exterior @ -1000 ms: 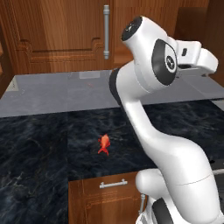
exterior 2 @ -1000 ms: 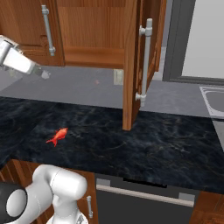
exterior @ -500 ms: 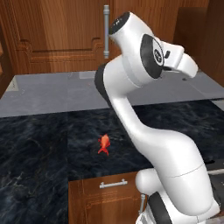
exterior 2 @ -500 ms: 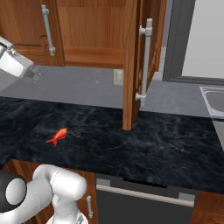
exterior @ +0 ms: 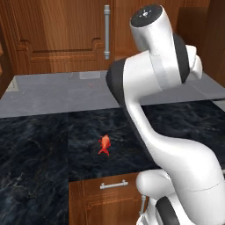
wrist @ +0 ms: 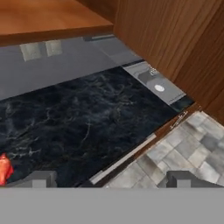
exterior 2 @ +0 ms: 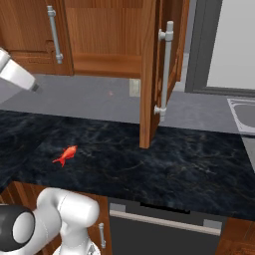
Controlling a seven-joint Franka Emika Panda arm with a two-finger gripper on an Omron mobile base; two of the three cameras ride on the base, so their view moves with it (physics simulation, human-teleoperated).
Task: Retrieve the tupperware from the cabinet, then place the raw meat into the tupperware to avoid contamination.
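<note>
The raw meat [exterior: 104, 145] is a small orange-red fish lying on the dark marble counter [exterior: 39, 154], also seen in the right base view [exterior 2: 65, 155] and at the left edge of the hand view [wrist: 3, 168]. My gripper [wrist: 111, 179] is open, with nothing between its widely spaced fingertips [wrist: 37, 178]. It hangs high above the counter, left of the meat, at the left edge of the right base view [exterior 2: 33, 86]. The cabinet [exterior 2: 104, 35] has its right door [exterior 2: 151, 74] swung open. The tupperware is out of view.
The open cabinet door with its long silver handle [exterior 2: 164, 74] juts out over the counter. A sink [exterior 2: 244, 114] lies at the far right. Under the counter are a wooden drawer front [exterior: 113, 193] and a dark appliance front [exterior 2: 164, 229].
The arm's upper links have twisted and risen in the left base view. The hand has drifted slightly left and down in the right base view. The meat lies where it was.
</note>
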